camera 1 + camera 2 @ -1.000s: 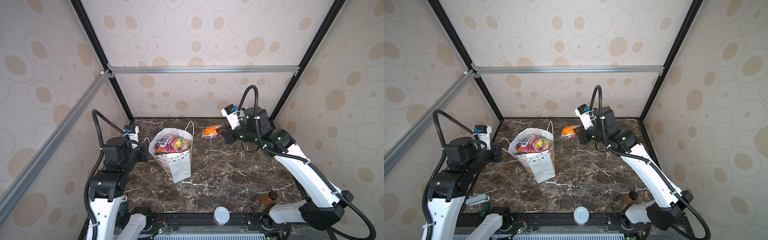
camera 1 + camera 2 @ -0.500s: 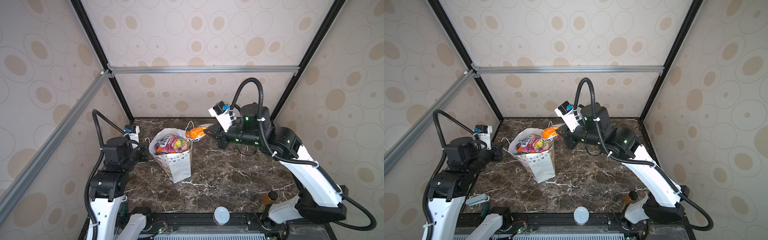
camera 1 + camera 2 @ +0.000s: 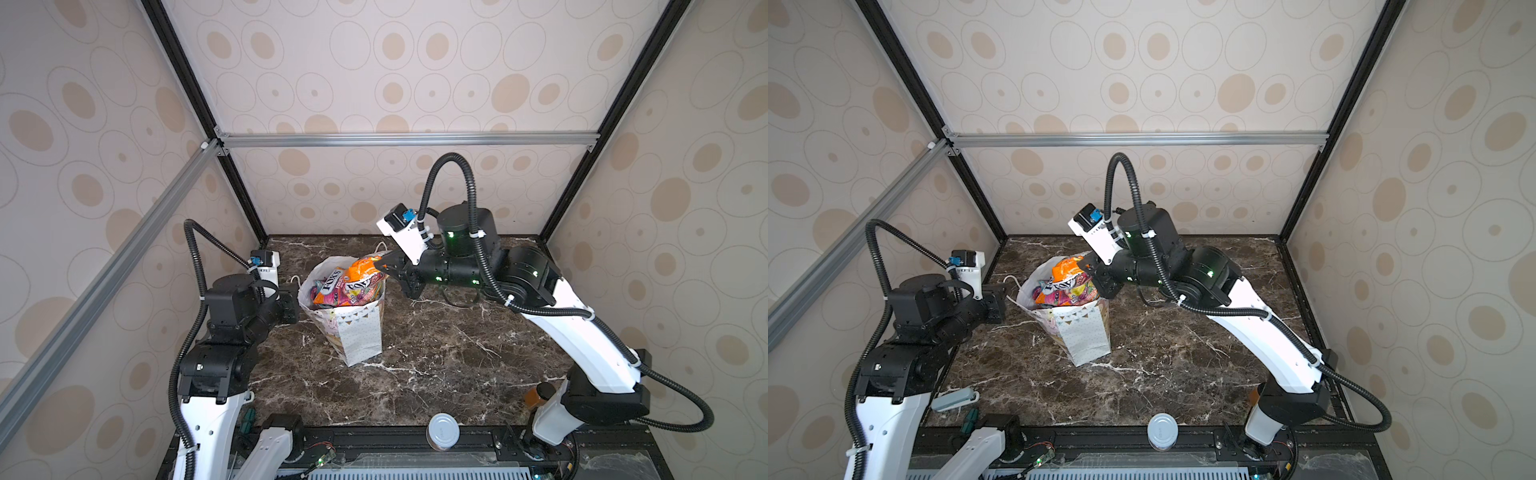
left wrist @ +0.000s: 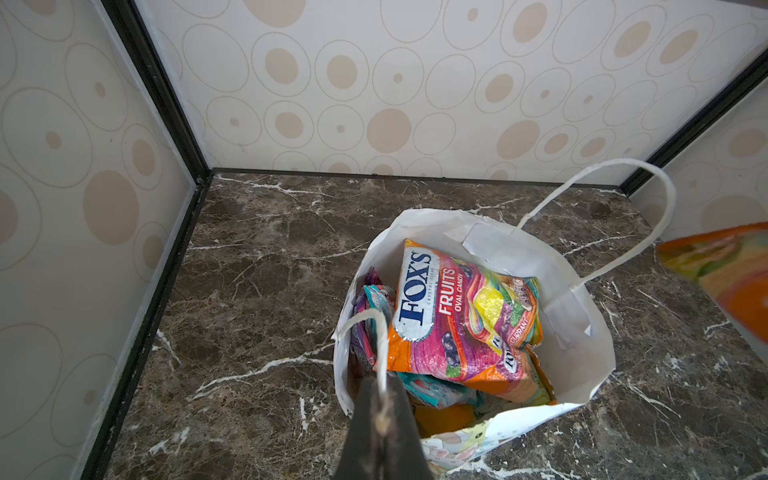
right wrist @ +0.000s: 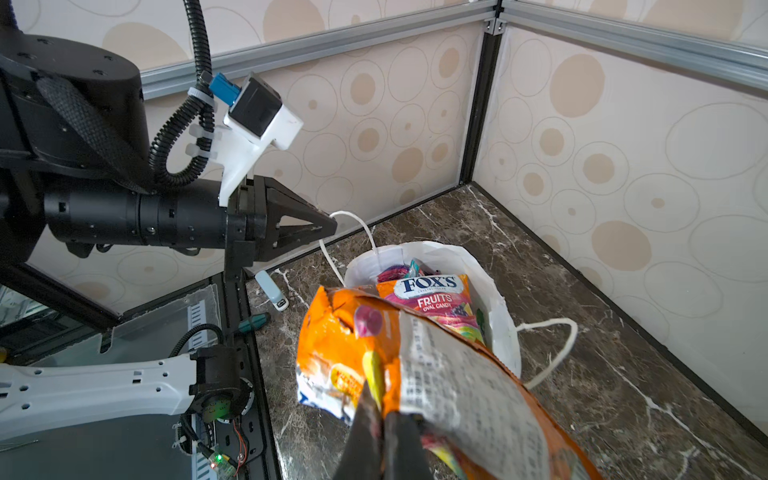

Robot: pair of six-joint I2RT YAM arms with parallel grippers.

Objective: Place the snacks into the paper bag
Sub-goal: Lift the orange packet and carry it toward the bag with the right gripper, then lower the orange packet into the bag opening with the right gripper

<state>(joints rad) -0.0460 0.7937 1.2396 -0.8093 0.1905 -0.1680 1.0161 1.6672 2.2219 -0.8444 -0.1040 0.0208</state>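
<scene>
Fingers (image 5: 362,440) around orange packet (image 5: 419,357), near bag (image 5: 498,307)

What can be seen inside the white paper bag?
In the paper bag, a pink FOX'S packet lies on top; teal and purple packets peek beside it. Whatever lies deeper is covered.

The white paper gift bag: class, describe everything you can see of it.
The white paper gift bag stands open-mouthed on the dark marble table, a triangle-bunting band under its rim, fine dots below. Glossy snack packets fill it. The left gripper pinches one white cord handle; the other handle loops free. The right gripper holds an orange packet near its rim.
</scene>
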